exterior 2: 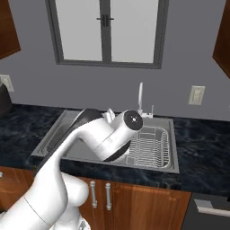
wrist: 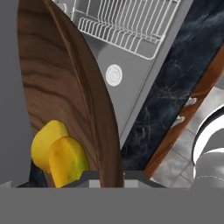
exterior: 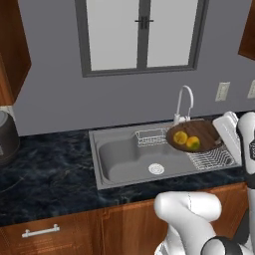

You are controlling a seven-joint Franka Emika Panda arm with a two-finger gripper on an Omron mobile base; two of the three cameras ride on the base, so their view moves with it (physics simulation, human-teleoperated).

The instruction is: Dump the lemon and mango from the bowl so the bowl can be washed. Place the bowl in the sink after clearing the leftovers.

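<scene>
The dark brown wooden bowl (exterior: 199,130) hangs tilted above the right part of the grey metal sink (exterior: 119,157), over its wire-rack section (exterior: 211,159). Inside the bowl lie a yellow lemon (exterior: 180,137) and an orange-green mango (exterior: 193,143), side by side. My gripper (exterior: 220,137) is shut on the bowl's right rim. In the hand view the bowl (wrist: 61,87) stands steeply on edge, with the lemon (wrist: 43,142) and mango (wrist: 68,159) resting low against its inner face. The gripper (wrist: 107,177) clamps the rim there. Beyond the bowl show the basin drain (wrist: 113,75) and the rack (wrist: 127,22).
A curved chrome faucet (exterior: 185,102) rises behind the sink, close to the bowl's far edge. A dark grey appliance (exterior: 7,139) stands at the far left of the black marble counter (exterior: 50,174). My own arm (exterior 2: 103,139) covers much of the basin in the right base view.
</scene>
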